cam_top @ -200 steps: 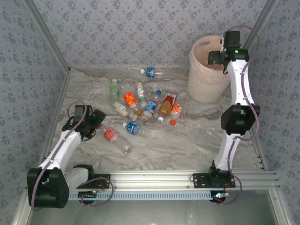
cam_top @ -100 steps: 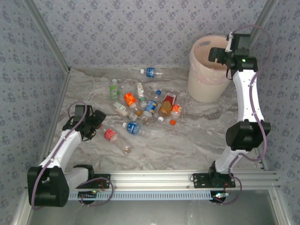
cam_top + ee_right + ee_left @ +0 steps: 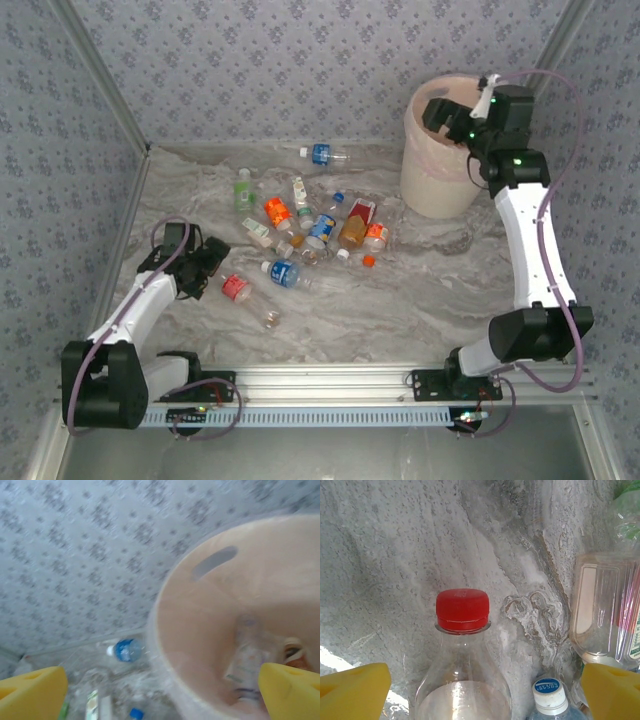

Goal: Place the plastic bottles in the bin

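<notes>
**A:** Step in hand, done well?
**B:** Over the bin (image 3: 430, 185), with the right gripper (image 3: 440, 112) spread wide and holding nothing: best drawn clear of the rim. At the left gripper (image 3: 481, 692), pads (image 3: 352, 690) apart either side of a red-capped bottle (image 3: 462, 680): best lowered squarely, then closed on the body.
**A:** Looks?
**B:** Cream bin, pink-lined, far right corner, one bottle (image 3: 245, 665) lying inside. Clear plastic bottles (image 3: 320, 230), bright-labelled, small coloured caps, strewn across the marbled table (image 3: 420, 290).

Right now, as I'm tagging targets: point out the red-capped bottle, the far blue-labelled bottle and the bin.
red-capped bottle (image 3: 462, 655), left wrist view, clear shoulder under the cap.
far blue-labelled bottle (image 3: 321, 154), top external view, blue label.
bin (image 3: 432, 188), top external view, outer wall.
</notes>
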You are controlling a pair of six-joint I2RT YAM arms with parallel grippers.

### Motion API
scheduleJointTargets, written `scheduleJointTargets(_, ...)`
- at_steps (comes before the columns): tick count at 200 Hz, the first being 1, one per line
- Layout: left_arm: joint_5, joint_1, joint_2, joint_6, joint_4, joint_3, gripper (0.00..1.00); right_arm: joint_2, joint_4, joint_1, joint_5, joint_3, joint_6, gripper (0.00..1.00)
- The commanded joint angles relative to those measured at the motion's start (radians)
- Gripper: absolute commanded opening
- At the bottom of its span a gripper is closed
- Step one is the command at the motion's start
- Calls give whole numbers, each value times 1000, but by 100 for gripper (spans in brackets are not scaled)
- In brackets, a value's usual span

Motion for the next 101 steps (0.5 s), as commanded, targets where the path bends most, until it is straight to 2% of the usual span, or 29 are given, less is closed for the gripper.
scheduleJointTargets(1, -14, -4, -14, -29, -18, 35, 98, -33, -8, 94, 20, -57, 43, 100)
scheduleJointTargets(31, -55, -5, -27, 9, -76, 81, 98, -51, -19, 238, 185, -157, 49, 100)
scheduleJointTargets(55, -62, -8, -37, 32, -81, 125, 98, -54, 4, 301, 272, -273, 93, 100)
scheduleJointTargets(101, -78, -64, -37, 11, -74, 148, 98, -81, 159, 337, 255, -495, 312, 100)
